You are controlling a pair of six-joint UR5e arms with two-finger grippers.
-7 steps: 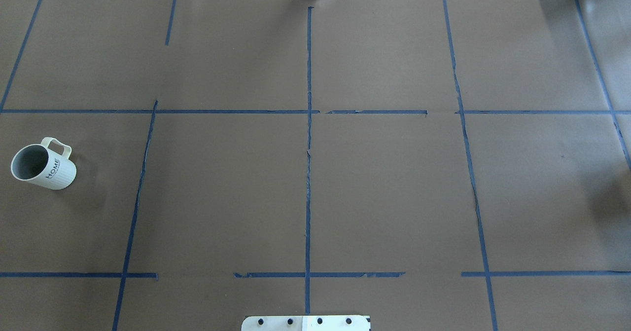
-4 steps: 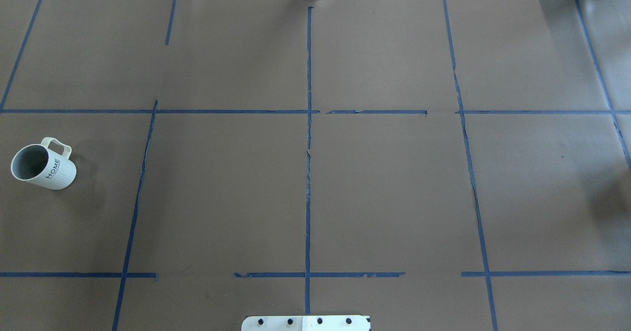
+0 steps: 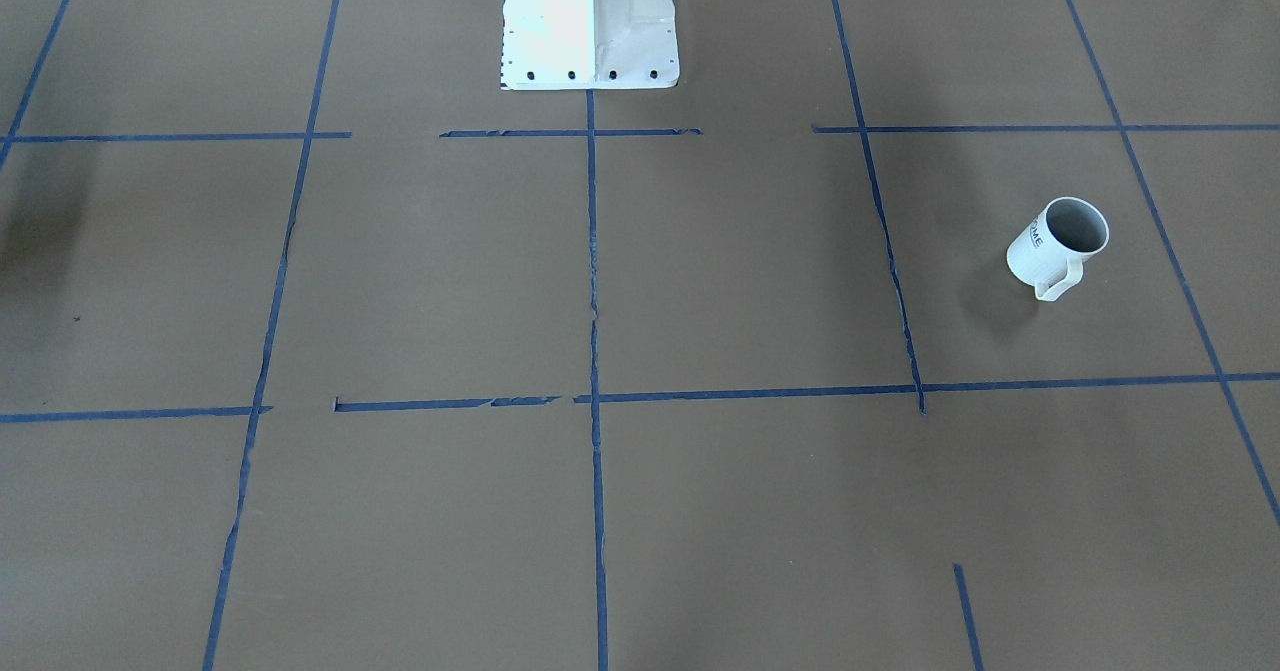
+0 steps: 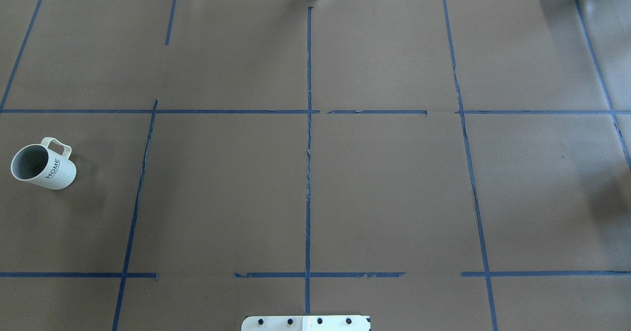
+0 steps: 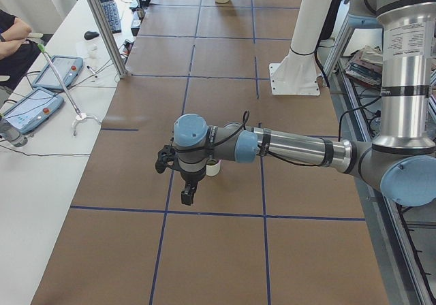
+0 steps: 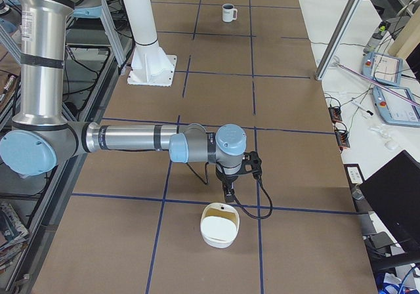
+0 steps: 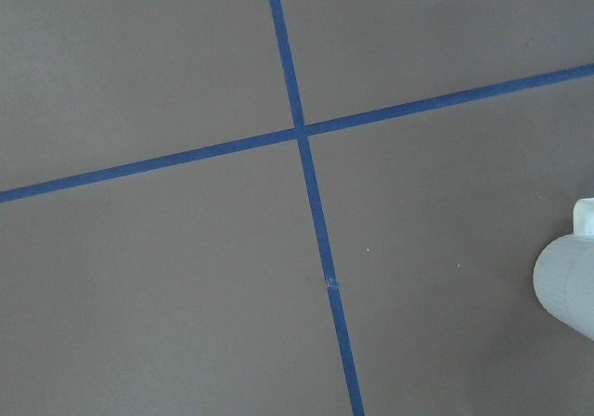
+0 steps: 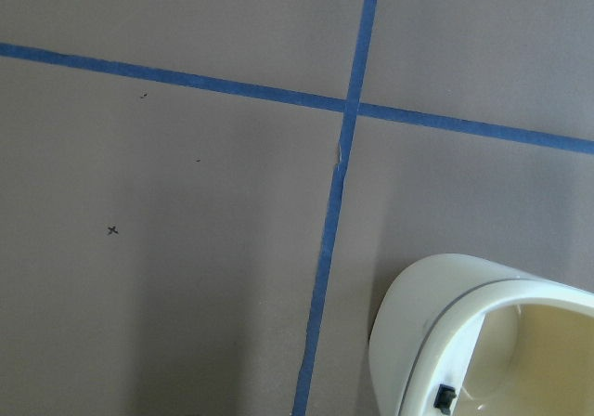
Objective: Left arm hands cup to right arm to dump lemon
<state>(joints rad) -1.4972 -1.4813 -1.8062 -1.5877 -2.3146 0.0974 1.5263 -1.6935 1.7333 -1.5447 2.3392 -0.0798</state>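
Observation:
The white cup with "HOME" lettering stands upright at the table's left side, with its handle turned away from the robot. It also shows in the front view and at the left wrist view's right edge. Its inside looks grey, and I see no lemon. The left gripper hangs above the table beside the cup, which the arm partly hides. The right gripper hangs just above a cream bowl. Both grippers show only in the side views, so I cannot tell whether they are open or shut.
A cream bowl sits on the table's right end and shows in the right wrist view. The white robot pedestal stands at the table's near middle. Blue tape lines grid the brown cover. A side bench holds tablets.

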